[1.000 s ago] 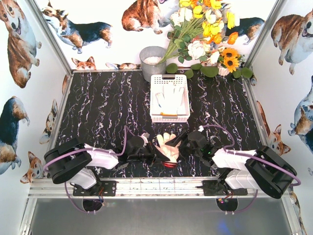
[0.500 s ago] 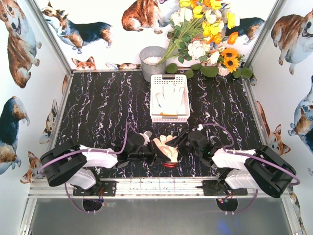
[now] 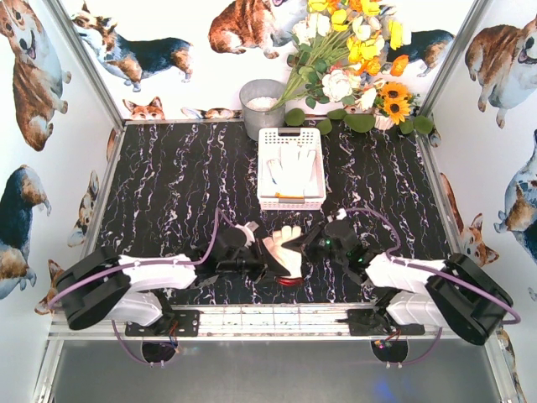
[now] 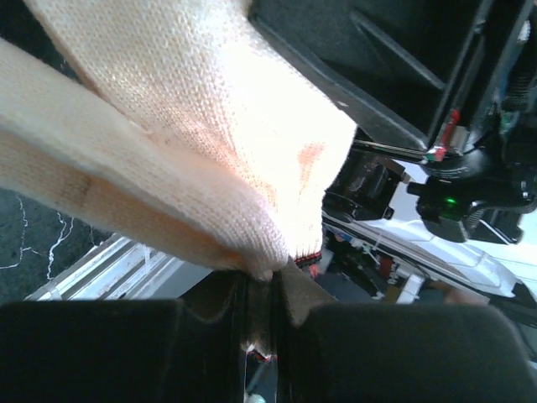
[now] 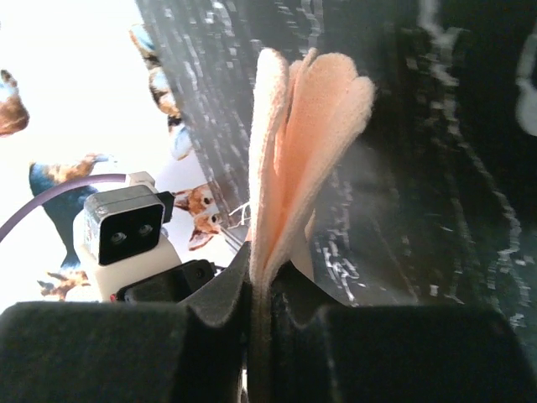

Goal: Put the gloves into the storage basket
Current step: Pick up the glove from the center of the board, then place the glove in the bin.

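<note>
Left gripper [image 3: 265, 262]: clamped on the cuff end of the cream knit glove [image 3: 285, 245]; in the left wrist view its jaws met on a fold of the knit at the bottom centre of the frame [image 4: 264, 312].
Right gripper [image 3: 310, 246]: also pinched shut on the same glove from the right; in the right wrist view [image 5: 260, 312] the cloth rose straight up out of the closed jaws.
Held glove: lower centre of the top view, between the two grippers, below the storage basket [image 3: 263, 170] and apart from it. It was peach-cream knit [image 4: 193, 143] with a thin red trim at the cuff edge [image 4: 307, 252] and its fingers bunched together [image 5: 295, 143]. Whether it touched the table could not be told.
Storage basket: white, slotted sides, upper centre of the marble-patterned table [image 3: 168, 185]; it held white gloves [image 3: 294, 168] lying flat, an orange cuff at the lower rim.
Metal bucket [image 3: 248, 113]: grey, round, just above the basket's upper left corner; something white filled it, but its nature could not be told.
Artificial flowers [image 3: 352, 50]: upper right of the bucket.
</note>
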### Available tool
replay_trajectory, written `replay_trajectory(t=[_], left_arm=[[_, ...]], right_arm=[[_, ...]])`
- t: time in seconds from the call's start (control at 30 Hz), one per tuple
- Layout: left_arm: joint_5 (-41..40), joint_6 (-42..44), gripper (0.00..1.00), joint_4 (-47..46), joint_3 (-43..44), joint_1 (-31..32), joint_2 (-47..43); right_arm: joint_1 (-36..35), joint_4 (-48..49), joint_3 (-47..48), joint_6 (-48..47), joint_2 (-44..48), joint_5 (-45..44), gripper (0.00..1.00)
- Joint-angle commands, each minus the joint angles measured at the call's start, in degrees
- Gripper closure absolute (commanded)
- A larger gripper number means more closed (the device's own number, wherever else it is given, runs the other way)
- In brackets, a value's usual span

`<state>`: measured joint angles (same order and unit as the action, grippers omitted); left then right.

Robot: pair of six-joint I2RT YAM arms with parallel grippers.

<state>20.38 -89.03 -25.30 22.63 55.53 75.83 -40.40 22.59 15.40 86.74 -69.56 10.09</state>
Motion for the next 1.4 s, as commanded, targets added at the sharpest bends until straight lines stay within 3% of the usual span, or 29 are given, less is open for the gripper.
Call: replay_trajectory(t=[0.0,0.23,0.53,0.73,1.0,1.37], left_arm=[[-4.01,8.07,1.00,12.26,5.53,-0.21,-4.11],[-8.48,14.84,1.00,15.50,10.09,-0.67,-7.70],[-8.35,23.64,1.00,17.70,19.40,-8.67,-4.33],[-7.61,33.25,1.00,23.80,31.32,-14.47,3.82],[-5.70,41.63,1.00,28.06,45.18,-20.03,17.45],[-2.19,45.79,1.00,30.85,59.94,-24.32,35.38]], right_arm=[[0.92,-0.54,6.14,-3.25,4.81,1.62,1.00],[2.04,-13.81,17.79,-13.54,9.22,0.68,1.00],[8.65,-21.90,34.83,-28.05,0.48,4.97,1.00],[13.73,-23.71,46.65,-36.87,-9.22,9.12,1.00],[18.42,-18.19,53.60,-43.81,-19.10,10.19,1.00],[21.52,-14.92,62.52,-51.24,-33.26,10.39,1.00]])
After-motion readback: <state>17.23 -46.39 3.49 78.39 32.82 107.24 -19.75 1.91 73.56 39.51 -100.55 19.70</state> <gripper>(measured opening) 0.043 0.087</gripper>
